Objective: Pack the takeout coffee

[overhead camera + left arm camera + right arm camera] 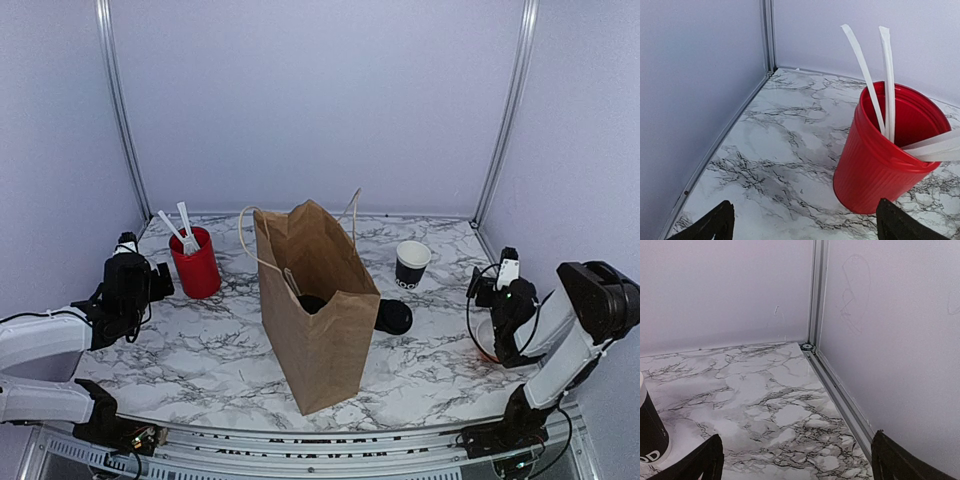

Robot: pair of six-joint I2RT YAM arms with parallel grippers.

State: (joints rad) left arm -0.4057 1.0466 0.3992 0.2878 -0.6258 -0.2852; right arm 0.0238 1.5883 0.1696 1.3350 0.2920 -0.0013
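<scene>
Nearest in the top view, the left arm (pixel 60 345) and right arm (pixel 575 330) sit at the bottom corners. Mid-frame stands the paper bag (pixel 320 330), mouth open. I take a black round shape low inside it to be the takeout coffee (pixel 312 300), though it is too dark to be sure. Another black rounded thing (pixel 393 317) lies on the tabletop (pixel 200 350) touching the bag's right side; I cannot tell whether it is a lid or a tipped cup. If it belongs to the order, it risks being left out. The open cup (pixel 411 264), up and right of the bag, looks alike and could be grabbed by mistake. Nothing steadies the bag, so a reach that clips its rim or rope handles could topple it.

Left wrist view: the left jaws are spread wide at the bottom corners, holding nothing. The red cup (pixel 875 165) of white sticks (pixel 888 85) stands just ahead at lower right, where a forward move could easily knock it.

Right wrist view: the right jaws are likewise wide and empty, and the open cup's base shows at the left edge.
</scene>
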